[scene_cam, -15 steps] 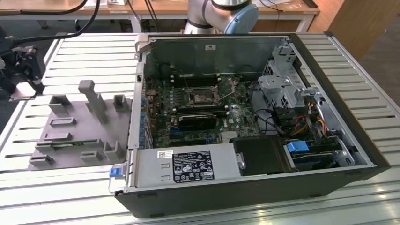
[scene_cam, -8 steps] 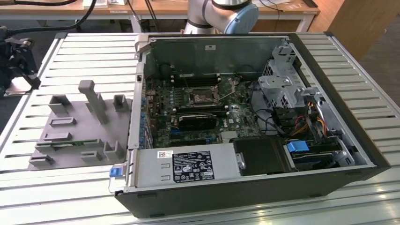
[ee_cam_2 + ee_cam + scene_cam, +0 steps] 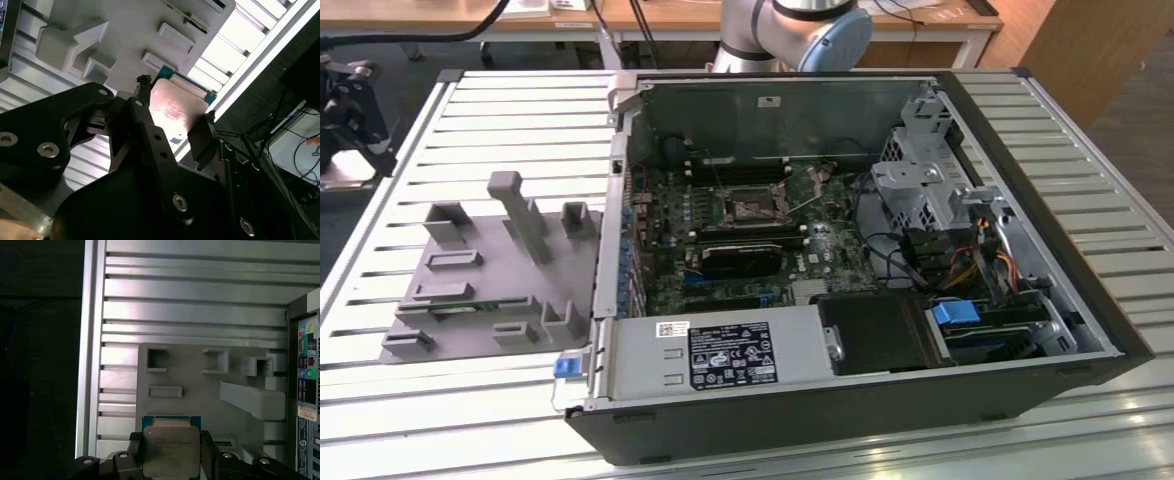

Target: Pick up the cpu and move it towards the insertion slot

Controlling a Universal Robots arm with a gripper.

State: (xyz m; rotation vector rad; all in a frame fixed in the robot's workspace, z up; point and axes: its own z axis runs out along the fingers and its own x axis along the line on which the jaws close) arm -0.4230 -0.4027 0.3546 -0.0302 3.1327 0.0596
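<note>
- Right now the fingers (image 3: 208, 455) are clamped on the chip (image 3: 170, 442), one on each of two opposite edges, with its silvery metal top facing the first wrist view.
- In the second wrist view the same pinch shows: black fingers (image 3: 145, 120) on either side of the chip (image 3: 175, 107), which catches a pinkish glare.
- Below it lies the grey holder (image 3: 200, 390) on the slatted desk (image 3: 200, 290). The chip looks lifted well clear of it, though I cannot tell the gap for sure.
- Over in the exterior view, the socket (image 3: 750, 207) sits in the middle of the board inside the open computer case (image 3: 854, 420), to the exterior view's right of the holder (image 3: 480, 270).
- Handling, as I judge it: light, flat and rigid, so it won't sag or flex in the grip.
- That smooth metal lid looks slippery, and the green rim (image 3: 170, 418) around it is thin. The two side edges are the right place to hold, as they are held now.
- Fragile too, I'd say. A hard squeeze or a knock on a corner could harm it, and a tilted chip would sit badly, so it wants a level, gentle carry.
</note>
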